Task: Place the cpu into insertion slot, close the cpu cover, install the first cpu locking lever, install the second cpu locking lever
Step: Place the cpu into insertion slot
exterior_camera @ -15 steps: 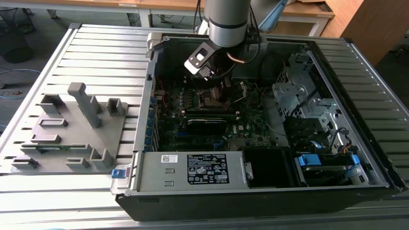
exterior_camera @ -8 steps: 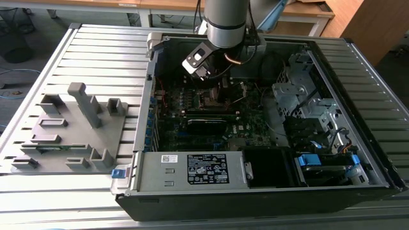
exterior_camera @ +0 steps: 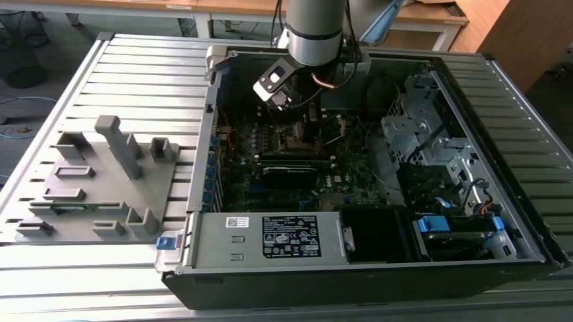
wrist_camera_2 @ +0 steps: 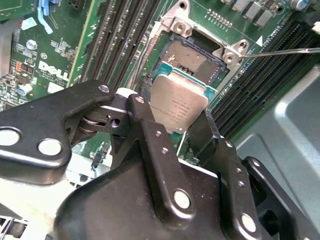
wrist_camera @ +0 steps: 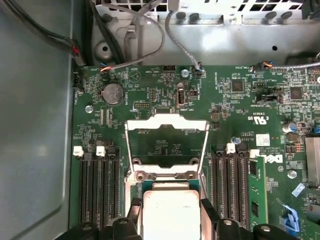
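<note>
- The cpu [wrist_camera_2: 180, 100] is clamped by its opposite edges in the gripper [wrist_camera_2: 174, 117], flat face up and roughly level. It hovers just above the near edge of the insertion slot [wrist_camera_2: 192, 55].
- The insertion slot lies straight ahead of the gripper; part of its dark bed is uncovered beyond the cpu.
- In the first wrist view, the cpu cover [wrist_camera: 166, 122] stands raised on the far side of the insertion slot, out of the way of the drop.
- A thin silvery rod [wrist_camera_2: 280, 51], likely a locking lever, juts out from the insertion slot's corner, apart from the gripper.
- Black memory slots [wrist_camera: 97, 192] flank the insertion slot on both sides, close to the gripper's fingers [wrist_camera: 207, 215].
</note>
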